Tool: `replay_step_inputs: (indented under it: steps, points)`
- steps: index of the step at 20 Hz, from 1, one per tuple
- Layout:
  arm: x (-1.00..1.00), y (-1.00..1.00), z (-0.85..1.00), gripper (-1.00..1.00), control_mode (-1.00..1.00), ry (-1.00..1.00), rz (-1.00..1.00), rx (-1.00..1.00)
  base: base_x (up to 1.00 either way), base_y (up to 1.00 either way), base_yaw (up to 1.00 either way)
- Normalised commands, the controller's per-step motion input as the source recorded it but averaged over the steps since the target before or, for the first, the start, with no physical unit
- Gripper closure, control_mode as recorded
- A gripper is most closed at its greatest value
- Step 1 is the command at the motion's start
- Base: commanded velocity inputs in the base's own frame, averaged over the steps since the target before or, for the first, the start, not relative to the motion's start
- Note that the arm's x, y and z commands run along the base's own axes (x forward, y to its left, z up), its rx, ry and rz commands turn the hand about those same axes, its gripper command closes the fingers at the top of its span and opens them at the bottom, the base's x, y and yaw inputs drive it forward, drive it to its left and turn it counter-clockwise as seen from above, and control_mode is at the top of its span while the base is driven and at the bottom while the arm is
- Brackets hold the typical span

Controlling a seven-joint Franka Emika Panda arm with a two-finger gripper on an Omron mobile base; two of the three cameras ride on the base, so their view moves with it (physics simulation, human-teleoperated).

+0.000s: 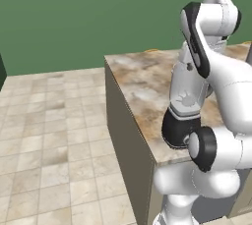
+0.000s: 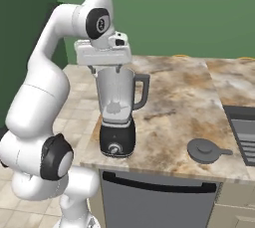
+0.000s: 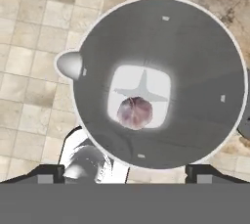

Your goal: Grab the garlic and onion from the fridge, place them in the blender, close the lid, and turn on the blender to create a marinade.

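A white robot arm holds its gripper [image 2: 118, 70] directly over the open mouth of the blender [image 2: 118, 107] on a marbled brown kitchen counter [image 2: 174, 102], seen here from the right base camera. The jaws stand spread wide with nothing between them; in the hand view the two dark fingertips [image 3: 49, 173] sit far apart at the bottom of the frame, one on either side of the jar's round rim. Looking straight down through the hand camera, a small pinkish bulb, the garlic [image 3: 135, 112], lies at the bottom of the glass jar, resting against the pale blade hub and just off centre toward the fingertips' side. It is well below the gripper and clear of both fingers. The jar's dark grey side handle points toward the middle of the counter, away from the arm, and its spout shows as a pale lip at the left of the hand view. The black base with its round knob [image 2: 115, 149] stands near the counter's front edge. The lid [image 2: 204, 150], a flat dark grey disc with a raised centre knob, lies on the counter well to the right of the blender, apart from it, beside the dark edge of a sink [image 2: 243, 132]. Beige floor tiles [image 1: 54, 140] and a green wall [image 1: 88, 17] surround the counter.
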Motion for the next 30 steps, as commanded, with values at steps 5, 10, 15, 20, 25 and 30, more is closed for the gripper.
replay_step_inputs:
  steps: [5, 10, 15, 20, 25, 30]
  points:
    - [-1.0, 0.6, -0.26, -1.0, -1.0, -0.06, 0.0, 0.03, 0.0, 0.0, 0.0]
    - [-0.95, 0.54, -0.59, -1.0, -1.0, 0.0, 0.0, 0.01, 0.0, 0.0, 0.0]
    - [-0.64, 0.3, -0.51, -1.0, -1.0, 0.0, 0.0, 0.0, 0.0, 0.0, 0.0]
    - [-0.51, 0.08, -0.38, -1.0, -1.0, 0.0, 0.0, 0.0, 0.0, 0.0, 0.0]
    - [-0.03, 0.0, 0.0, -1.0, -1.0, 0.0, 0.0, 0.0, 0.0, 0.0, 0.0]
    - [-0.13, 0.0, -0.01, -1.0, 1.0, -0.03, 0.0, 0.0, -0.37, 0.01, 0.09]
